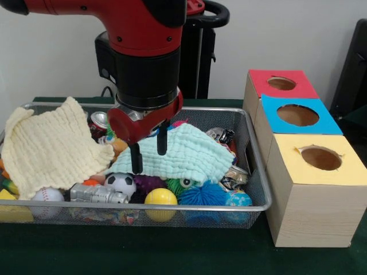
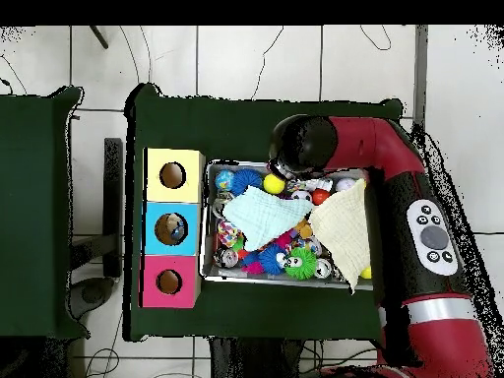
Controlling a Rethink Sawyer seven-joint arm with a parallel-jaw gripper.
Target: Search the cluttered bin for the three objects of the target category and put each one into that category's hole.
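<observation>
- The gripper [image 1: 148, 150] is seen in the front view hanging over the middle of the wire mesh bin [image 1: 259, 189], its two black fingers [image 1: 136, 158] held apart with nothing between them.
- The finger tips are placed at the edge of a mint-green cloth [image 1: 189, 154], which is spread over the toys in the middle of the bin (whether they touch it cannot be told).
- A pale yellow cloth [image 1: 49, 148] is draped over the bin's side at 9 o'clock from the gripper.
- Near the front rim, at about 6 o'clock from the gripper, a soccer ball [image 1: 120, 183], a yellow ball [image 1: 160, 198], a blue spiky ball [image 1: 208, 195] and a silver toy [image 1: 97, 194] are packed together.
- A baseball [image 1: 47, 196] is found just under the yellow cloth's lower edge.
- At 3 o'clock from the bin, three boxes are lined up: a red-topped box [image 1: 281, 84] farthest, a blue-topped box [image 1: 297, 114] between, a yellow-topped box [image 1: 321, 159] nearest; each top has one round hole.
- In the overhead view the red arm [image 2: 379, 148] is bent over the bin's far corner.
</observation>
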